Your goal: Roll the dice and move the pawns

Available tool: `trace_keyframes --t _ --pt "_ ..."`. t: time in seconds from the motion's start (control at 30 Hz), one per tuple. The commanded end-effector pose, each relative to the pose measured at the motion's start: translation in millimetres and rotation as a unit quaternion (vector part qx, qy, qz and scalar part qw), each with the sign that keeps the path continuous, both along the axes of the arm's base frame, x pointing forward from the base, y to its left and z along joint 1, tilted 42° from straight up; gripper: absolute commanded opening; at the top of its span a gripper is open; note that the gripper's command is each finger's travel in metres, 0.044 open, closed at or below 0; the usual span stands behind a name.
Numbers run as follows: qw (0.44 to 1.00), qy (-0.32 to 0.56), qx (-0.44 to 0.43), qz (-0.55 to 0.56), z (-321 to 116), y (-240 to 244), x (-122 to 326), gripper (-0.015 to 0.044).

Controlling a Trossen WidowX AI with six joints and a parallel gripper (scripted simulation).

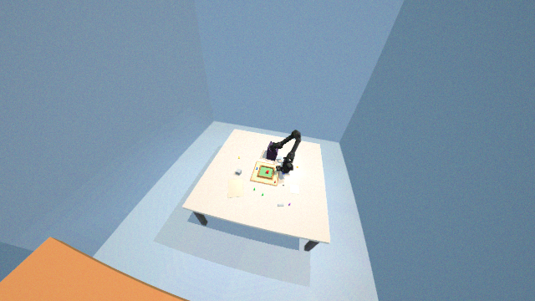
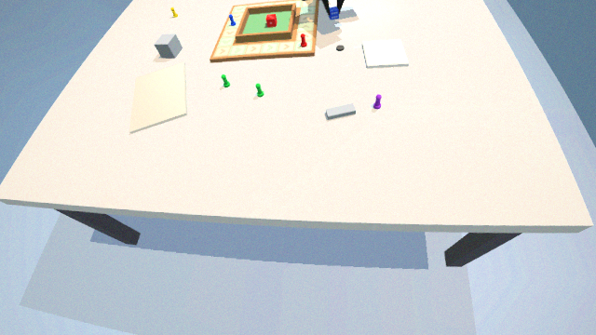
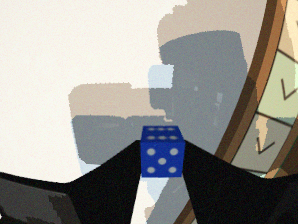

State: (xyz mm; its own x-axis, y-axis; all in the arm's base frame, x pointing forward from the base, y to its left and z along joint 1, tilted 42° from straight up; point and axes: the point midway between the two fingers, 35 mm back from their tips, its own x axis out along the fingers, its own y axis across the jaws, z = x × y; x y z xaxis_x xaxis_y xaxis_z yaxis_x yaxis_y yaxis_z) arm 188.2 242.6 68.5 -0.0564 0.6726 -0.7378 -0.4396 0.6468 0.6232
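End effector (image 1: 286, 172) (image 2: 333, 10) (image 3: 160, 145) grips blue die (image 2: 333, 13) (image 3: 162, 152) beside board's edge (image 1: 265, 184) (image 2: 263, 58) (image 3: 243, 100).

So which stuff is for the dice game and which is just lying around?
For the game:
- red die
- blue die, in the hand
- tray
- red pawn
- blue pawn

Just lying around:
- two green pawns
- purple pawn
- yellow pawn
- gray cube
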Motion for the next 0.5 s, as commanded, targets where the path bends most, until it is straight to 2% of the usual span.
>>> trace_keyframes --t 0.0,0.47 --pt "1.0 0.001 -0.004 -0.002 4.8 -6.1 2.7 0.0" --pt "1.0 0.0 -0.008 -0.002 68.0 -63.5 10.9 0.0"
